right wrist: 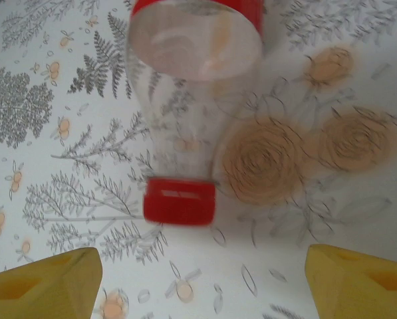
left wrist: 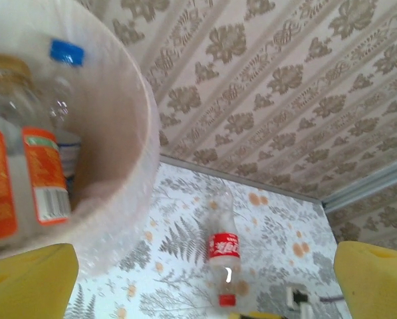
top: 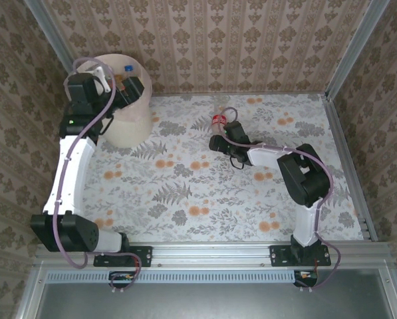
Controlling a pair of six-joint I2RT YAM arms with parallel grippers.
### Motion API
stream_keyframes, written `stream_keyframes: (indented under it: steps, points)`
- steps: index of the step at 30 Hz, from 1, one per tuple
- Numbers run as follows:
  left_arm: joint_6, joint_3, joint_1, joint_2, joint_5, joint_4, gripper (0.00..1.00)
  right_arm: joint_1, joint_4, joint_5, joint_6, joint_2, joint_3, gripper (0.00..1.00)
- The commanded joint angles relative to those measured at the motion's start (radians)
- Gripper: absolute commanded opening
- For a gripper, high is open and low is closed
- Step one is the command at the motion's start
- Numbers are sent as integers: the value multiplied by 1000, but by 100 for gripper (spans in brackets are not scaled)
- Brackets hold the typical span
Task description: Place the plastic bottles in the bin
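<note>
Right gripper (right wrist: 198,282): fingers spread wide, empty, just before the red cap of a lying clear plastic bottle with red label (right wrist: 185,119), far centre.
Left gripper (left wrist: 201,282): fingers far apart, empty, over the round cream plastic bin (top: 128,126), far left.
Bin contents: orange-labelled bottle (left wrist: 25,179), blue-capped bottle (left wrist: 64,80).

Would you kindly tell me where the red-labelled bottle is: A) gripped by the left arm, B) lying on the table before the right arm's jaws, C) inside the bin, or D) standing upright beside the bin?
B: the red-labelled bottle lies on the table, cap toward the right gripper, whose open jaws are clear of it.
</note>
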Motion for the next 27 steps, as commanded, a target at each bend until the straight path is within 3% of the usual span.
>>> stream_keyframes:
  steps: [1,5,16,27]
  points:
    - [-42,-49,-13,-40,1,47,100,-3,-77,28,10,64,95,77]
    - [-7,-55,-13,-63,-60,-15,100,-5,-119,79,20,128,168,72]
    - [21,-74,-1,-91,-81,-45,100,-3,-235,102,21,227,300,61]
    - [2,-97,1,-90,-47,-35,100,-3,-97,70,-40,112,171,32]
